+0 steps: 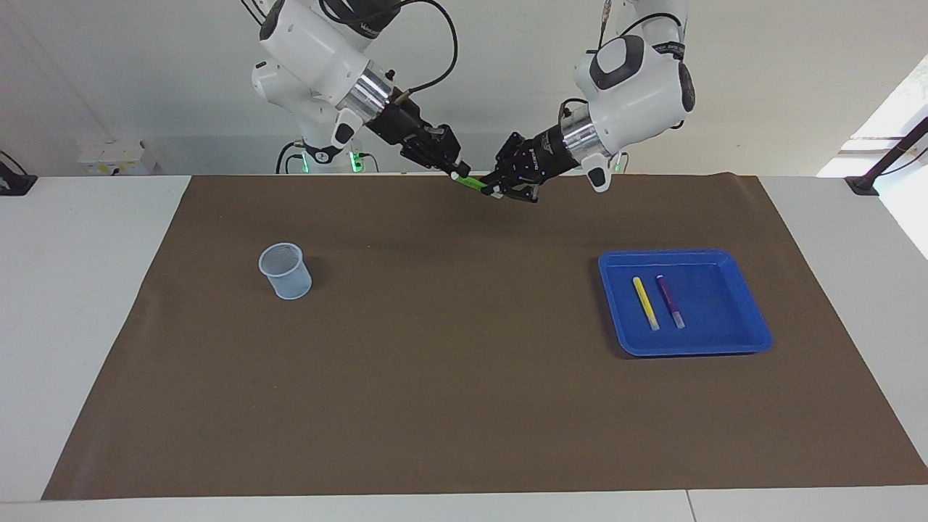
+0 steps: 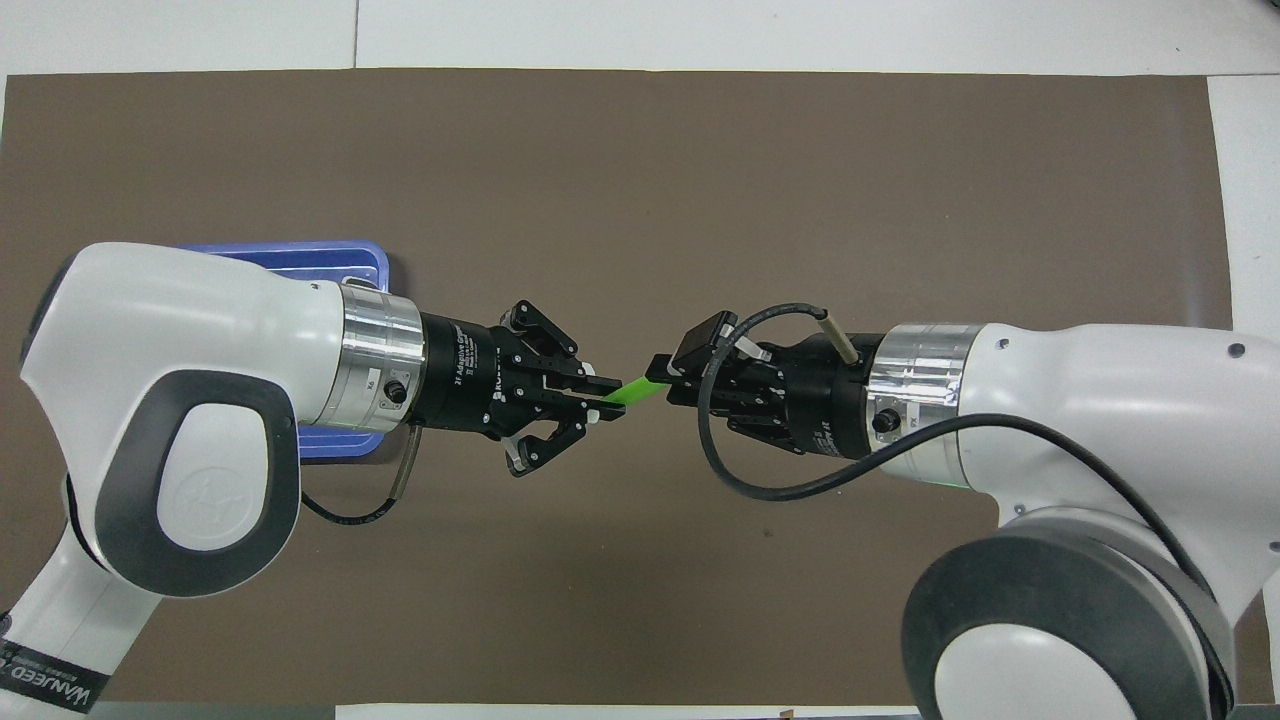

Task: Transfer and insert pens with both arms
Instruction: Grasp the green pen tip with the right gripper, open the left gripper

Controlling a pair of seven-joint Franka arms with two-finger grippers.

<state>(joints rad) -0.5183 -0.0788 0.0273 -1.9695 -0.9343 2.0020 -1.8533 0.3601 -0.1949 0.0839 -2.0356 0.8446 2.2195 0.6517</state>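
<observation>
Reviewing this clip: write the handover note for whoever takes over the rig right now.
Left gripper: shut on the green pen, held in the air over the mat.
Right gripper: closing on that pen's other end.
Yellow pen and purple pen: lying in the blue tray.
Cup: no pens showing in it.
Done: green pen lifted, handover under way.
Left: release, insert it, repeat twice.
</observation>
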